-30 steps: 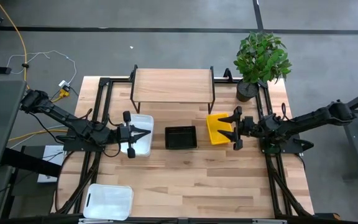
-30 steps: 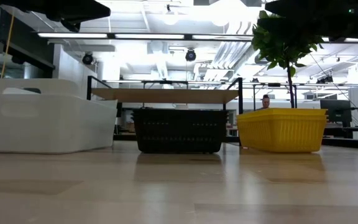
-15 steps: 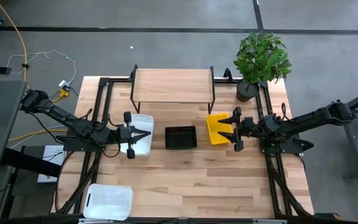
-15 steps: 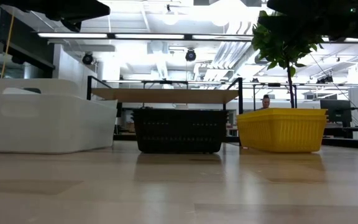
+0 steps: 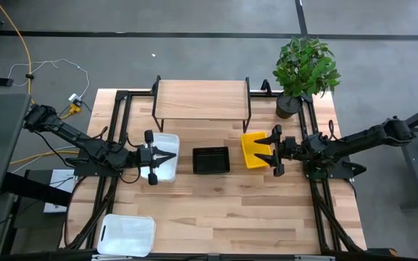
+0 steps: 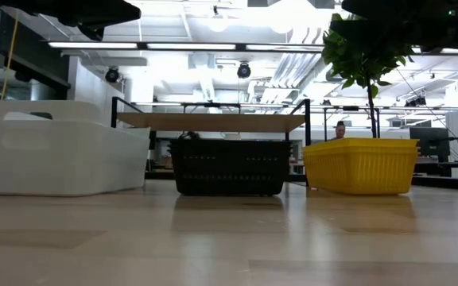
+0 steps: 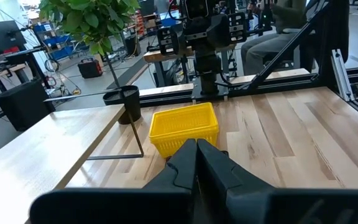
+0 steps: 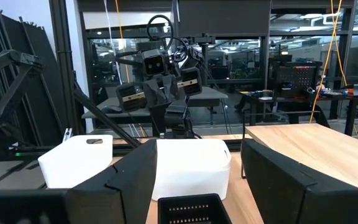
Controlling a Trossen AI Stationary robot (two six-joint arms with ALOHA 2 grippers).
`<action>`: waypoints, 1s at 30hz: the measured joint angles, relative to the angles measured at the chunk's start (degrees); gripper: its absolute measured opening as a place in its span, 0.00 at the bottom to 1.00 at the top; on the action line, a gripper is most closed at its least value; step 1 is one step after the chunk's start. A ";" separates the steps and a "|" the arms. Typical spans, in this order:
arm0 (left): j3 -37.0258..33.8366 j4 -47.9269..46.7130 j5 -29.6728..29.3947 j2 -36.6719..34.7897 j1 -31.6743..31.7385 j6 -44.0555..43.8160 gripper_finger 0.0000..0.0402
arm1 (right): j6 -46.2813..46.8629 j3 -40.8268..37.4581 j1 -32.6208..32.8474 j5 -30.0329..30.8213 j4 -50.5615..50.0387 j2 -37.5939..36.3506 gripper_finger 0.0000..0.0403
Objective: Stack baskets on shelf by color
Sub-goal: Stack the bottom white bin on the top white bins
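Observation:
A white basket (image 5: 162, 166) stands on the table left of centre, a black basket (image 5: 211, 160) at the centre and a yellow basket (image 5: 253, 149) to the right. All three rest on their bases in front of the shelf (image 5: 202, 100), whose top is bare. My left gripper (image 5: 171, 155) is shut and empty above the white basket. It also shows in the left wrist view (image 7: 196, 163). My right gripper (image 5: 270, 150) is open and empty above the yellow basket's right part. It also shows in the right wrist view (image 8: 196, 186). A second white basket (image 5: 127, 235) lies at the near left corner.
A potted plant (image 5: 303, 69) stands at the far right corner beside the shelf. Black frame rails (image 5: 115, 130) run along both table sides. In the low view the black basket (image 6: 229, 165) and yellow basket (image 6: 360, 164) stand in a row before the shelf (image 6: 209, 121). Bare tabletop (image 5: 223, 210) lies near the front.

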 joint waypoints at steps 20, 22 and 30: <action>0.97 7.61 9.69 7.30 -0.04 1.49 0.16 | 0.06 0.00 0.00 -0.51 0.00 0.01 0.55; 2.25 5.10 11.53 7.85 -0.05 0.37 0.24 | 0.02 0.00 0.00 -0.52 0.00 0.00 0.55; 14.77 -19.24 14.43 7.98 -3.95 -10.44 0.54 | -0.02 0.00 0.00 -0.55 0.00 0.02 0.55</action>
